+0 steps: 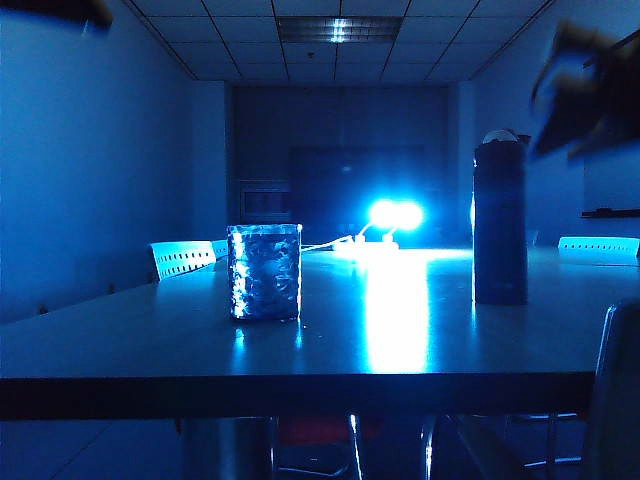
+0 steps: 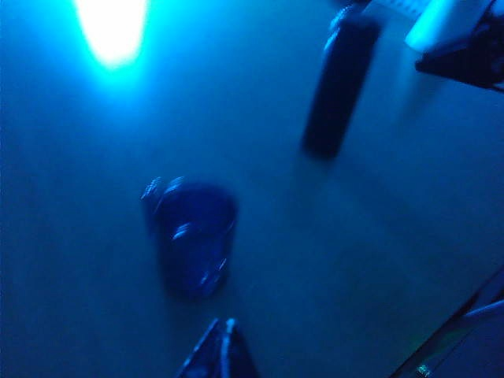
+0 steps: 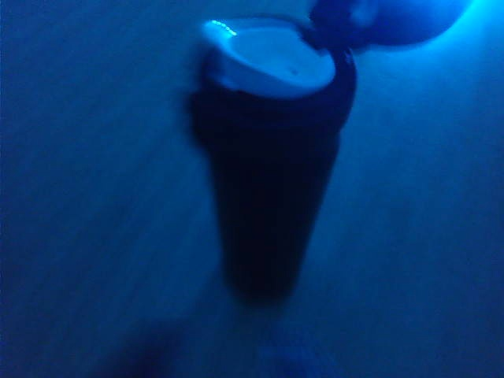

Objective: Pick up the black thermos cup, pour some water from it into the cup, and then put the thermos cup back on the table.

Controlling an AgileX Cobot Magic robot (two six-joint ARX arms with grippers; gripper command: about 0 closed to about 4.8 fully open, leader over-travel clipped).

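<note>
Thermos [image 1: 500,225] is stood upright on the worktop [image 1: 400,350], at three o'clock from the glass [image 1: 265,272]. Smooth, likely heavy; mid-body is best gripped. Right gripper [image 1: 585,90] is blurred above, left gripper [image 2: 219,354] near the glass; neither opening can be told.

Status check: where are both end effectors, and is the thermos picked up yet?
Right end effector up beside black thermos cup, not gripping. Left end effector above the cup. Thermos upright on the table, lid open. Nothing between.
</note>
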